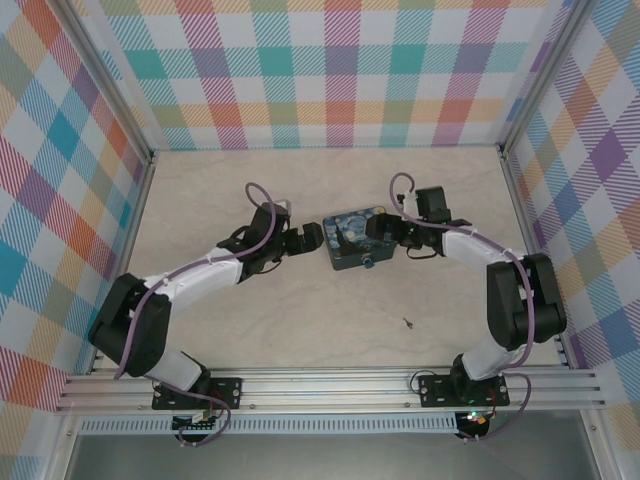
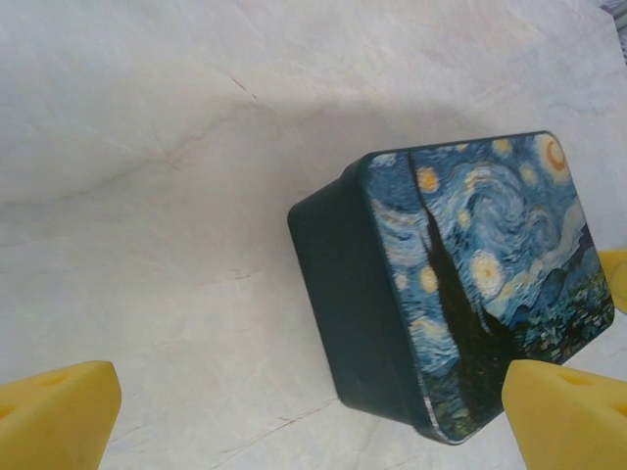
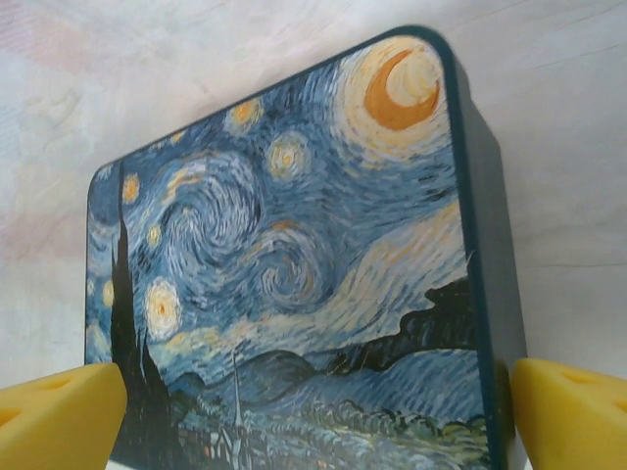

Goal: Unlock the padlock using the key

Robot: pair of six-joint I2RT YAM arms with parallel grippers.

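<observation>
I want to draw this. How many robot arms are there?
2. The left arm reaches toward the tin's left side, the right arm toward its right. None seems hidden.

Top view: you get even, diffuse light, with only faint soft shadows on the table. The key resolves as a dark speck. Left wrist: table runs bright, near washed out upper left. Soft shadow spreads above and left of the tin, side wall dark. Right wrist: lid sharp, yellow fingertips blurred in the 2 bottom corners.
</observation>
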